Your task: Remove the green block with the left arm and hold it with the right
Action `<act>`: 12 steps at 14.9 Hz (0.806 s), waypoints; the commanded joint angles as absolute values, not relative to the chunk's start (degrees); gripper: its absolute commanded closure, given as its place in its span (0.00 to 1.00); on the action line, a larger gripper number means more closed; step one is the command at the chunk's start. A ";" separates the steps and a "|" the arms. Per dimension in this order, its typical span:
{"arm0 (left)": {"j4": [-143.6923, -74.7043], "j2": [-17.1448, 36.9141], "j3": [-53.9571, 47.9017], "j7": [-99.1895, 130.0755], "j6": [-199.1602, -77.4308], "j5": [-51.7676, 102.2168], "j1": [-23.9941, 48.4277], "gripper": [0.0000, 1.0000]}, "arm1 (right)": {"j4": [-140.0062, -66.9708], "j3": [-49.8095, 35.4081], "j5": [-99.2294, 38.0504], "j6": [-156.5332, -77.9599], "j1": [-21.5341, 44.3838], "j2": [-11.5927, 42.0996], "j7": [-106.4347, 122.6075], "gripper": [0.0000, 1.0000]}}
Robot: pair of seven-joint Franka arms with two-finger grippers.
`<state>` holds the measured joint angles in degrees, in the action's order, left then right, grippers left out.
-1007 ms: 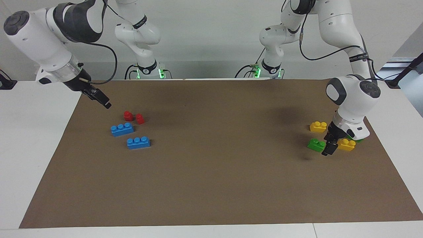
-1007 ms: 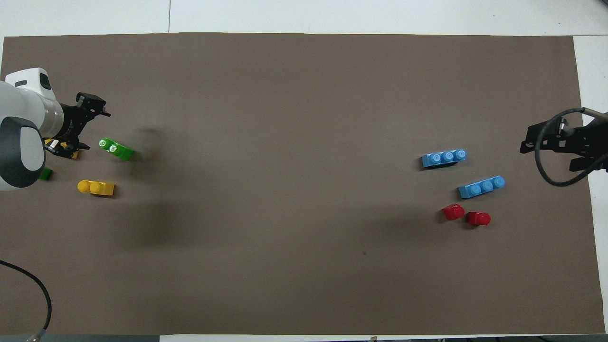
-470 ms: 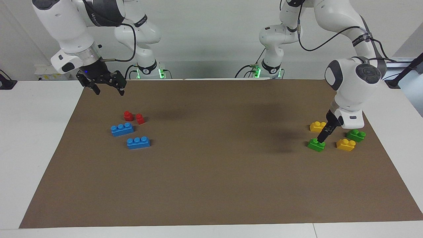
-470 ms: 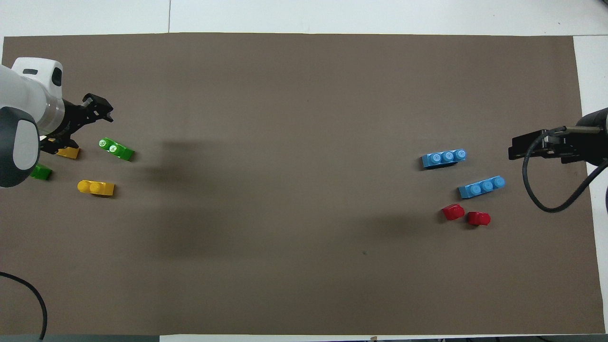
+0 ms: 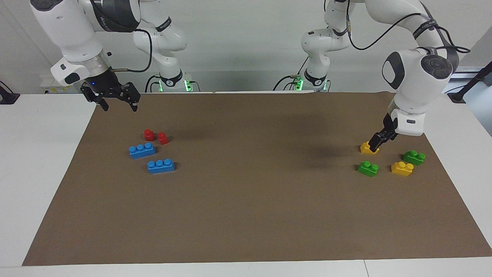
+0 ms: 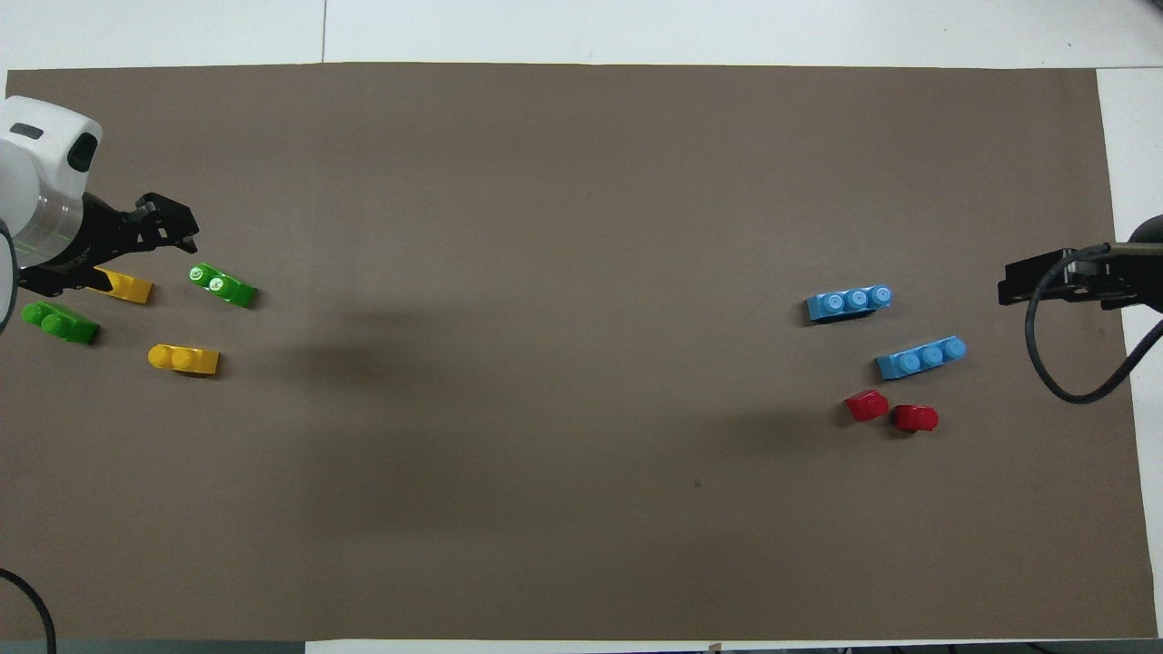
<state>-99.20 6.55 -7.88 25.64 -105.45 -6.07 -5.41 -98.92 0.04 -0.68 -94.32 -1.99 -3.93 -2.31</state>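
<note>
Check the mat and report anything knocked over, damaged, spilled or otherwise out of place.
Nothing stands out. The two green blocks, two yellow blocks, two blue blocks and two red blocks all sit studs-up and apart on the brown mat. Neither open gripper, left or right, holds anything.

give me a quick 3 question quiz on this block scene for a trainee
1. How many green blocks lie on the brown mat?
2. True or false: the left gripper holds a green block.
3. Which lies nearer the robots: the red blocks or the blue bricks?

Key
1. Two: one green block and another green block, both at the left arm's end.
2. False: it is open and empty, over a yellow block. The right gripper waits open in the air.
3. The red blocks.
</note>
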 commanded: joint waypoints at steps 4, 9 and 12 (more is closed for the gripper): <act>-97.30 -0.26 -8.00 12.68 -94.15 -3.43 -5.36 0.00 | -98.96 -0.26 0.26 -94.83 -3.43 -3.96 -1.14 0.00; -93.60 -2.28 -7.91 7.48 -85.52 -1.33 -5.62 0.00 | -98.88 -0.26 0.44 -94.83 -3.43 -3.96 0.08 0.00; -93.60 -2.81 -7.39 7.47 -84.20 1.93 -5.98 0.00 | -98.88 -0.26 0.53 -94.83 -3.43 -3.96 1.14 0.00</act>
